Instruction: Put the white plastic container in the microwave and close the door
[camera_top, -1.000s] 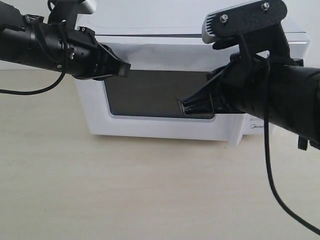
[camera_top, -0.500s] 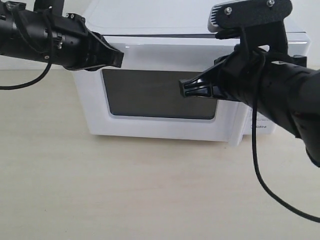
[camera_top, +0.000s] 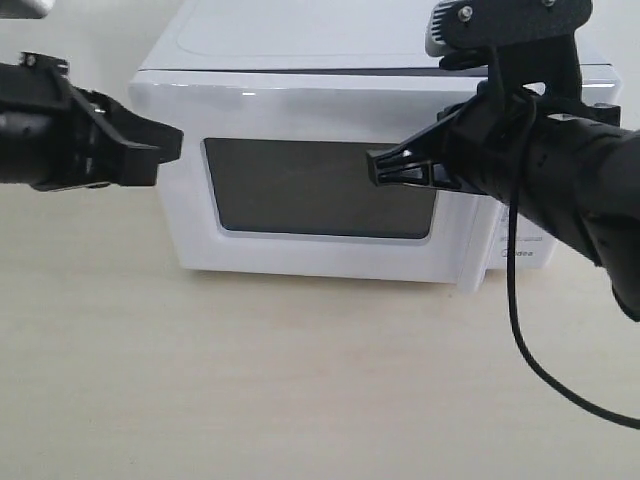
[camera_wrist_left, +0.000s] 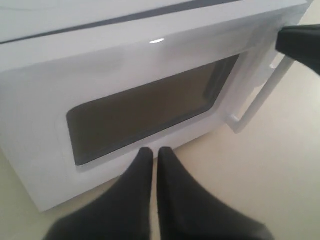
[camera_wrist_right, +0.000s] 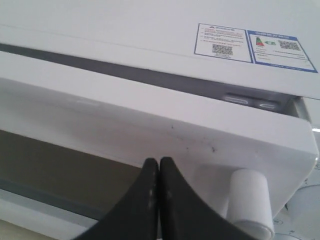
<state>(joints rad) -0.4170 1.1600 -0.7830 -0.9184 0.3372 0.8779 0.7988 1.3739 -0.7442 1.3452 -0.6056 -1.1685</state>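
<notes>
Facing the exterior camera, microwave (camera_top: 300, 90) is seen with door (camera_top: 320, 112) flush or nearly so. Right gripper (camera_top: 372, 168) is pinched closed and empty at the door front near the handle (camera_wrist_left: 260, 97). Left gripper (camera_top: 175, 142) is likewise closed and empty, off the hinge side.

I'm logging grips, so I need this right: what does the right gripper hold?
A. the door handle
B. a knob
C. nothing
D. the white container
C: in the right wrist view the right gripper has its fingers pressed together with nothing between them, and the door handle stands clear of them.
</notes>
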